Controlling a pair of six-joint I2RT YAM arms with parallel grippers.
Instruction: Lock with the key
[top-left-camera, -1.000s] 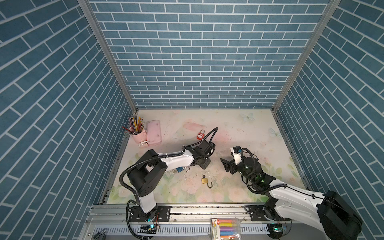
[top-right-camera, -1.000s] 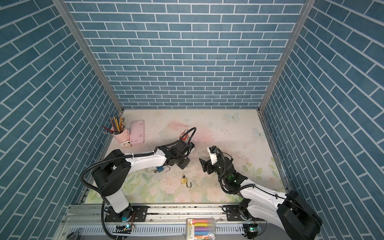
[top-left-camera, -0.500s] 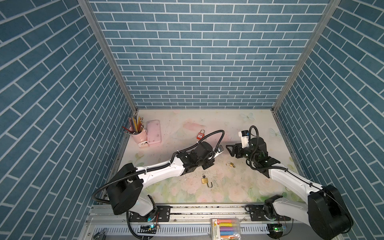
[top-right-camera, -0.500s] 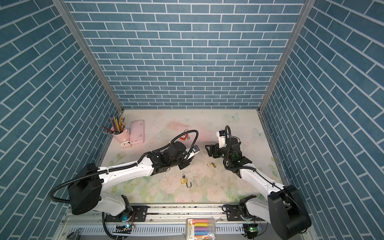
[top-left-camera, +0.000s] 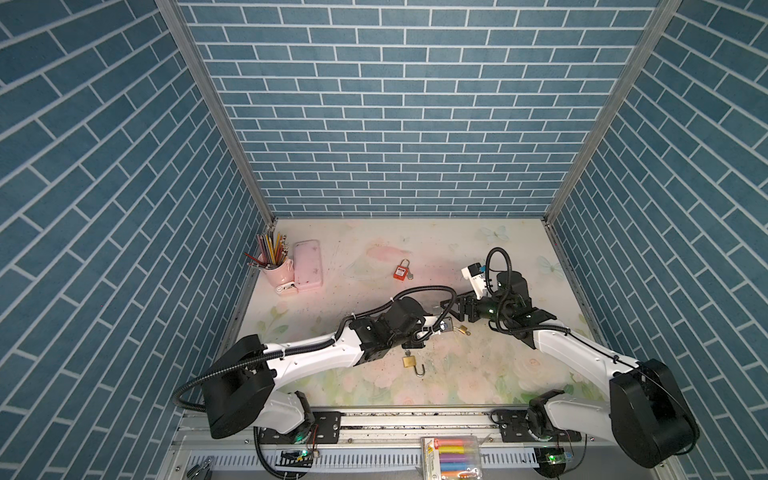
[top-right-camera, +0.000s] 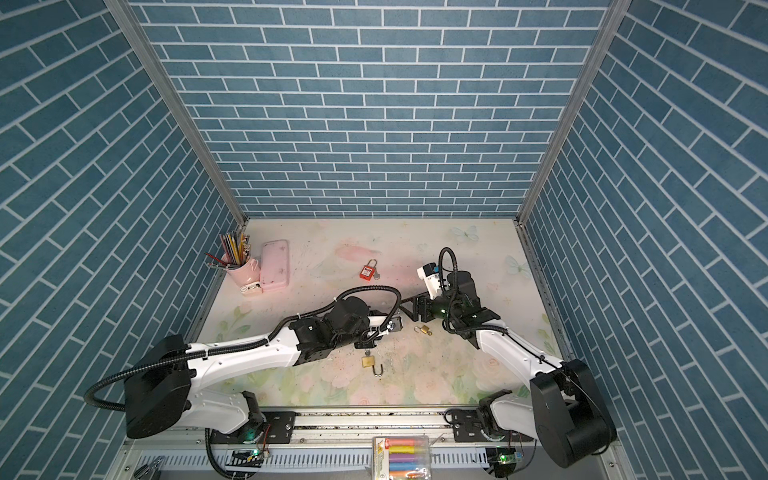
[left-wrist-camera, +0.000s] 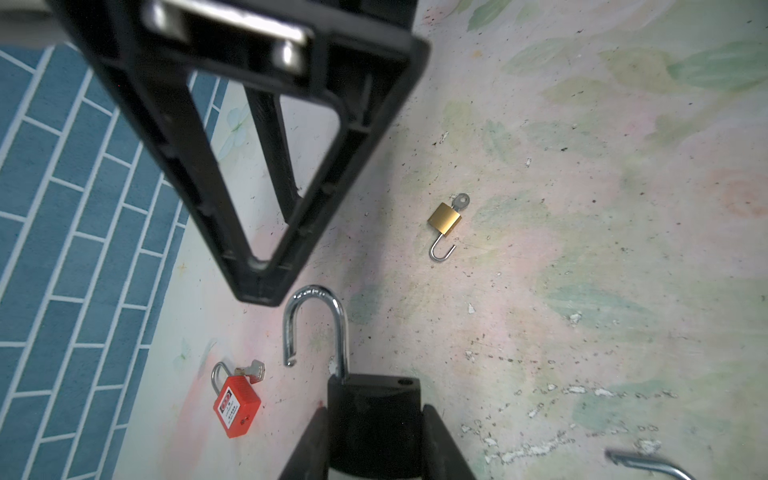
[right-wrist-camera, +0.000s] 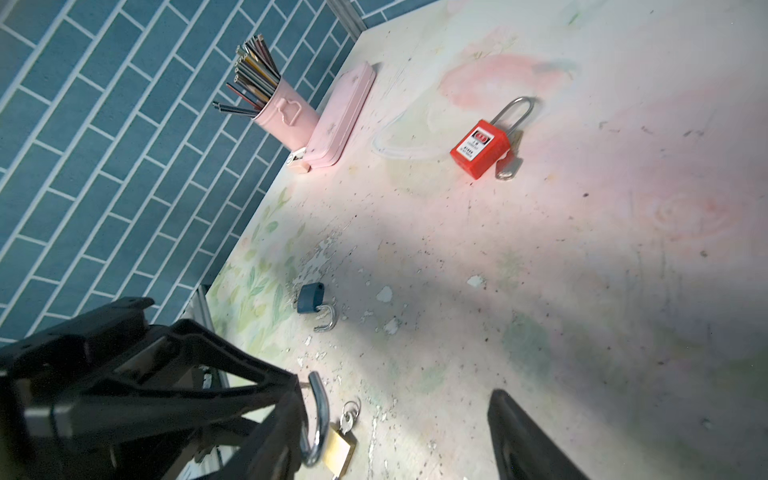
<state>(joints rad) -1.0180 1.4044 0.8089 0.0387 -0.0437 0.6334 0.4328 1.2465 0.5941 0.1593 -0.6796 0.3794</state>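
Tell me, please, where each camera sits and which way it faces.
Top views: high at the front, looking down on the table; left arm and right arm show.
Left wrist: on the left arm, looking along the left gripper, shut on the black padlock.
Right wrist: on the right arm, looking past the open right gripper toward the pencil cup.
All show the red padlock.

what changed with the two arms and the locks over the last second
Both arms unfolded toward the middle. The left gripper, shut on the black padlock, reached rightward. The right gripper, open, swung away from the front edge to face it, one finger now beside the open shackle. The red padlock, brass padlock, pencil cup and pink case stayed put.
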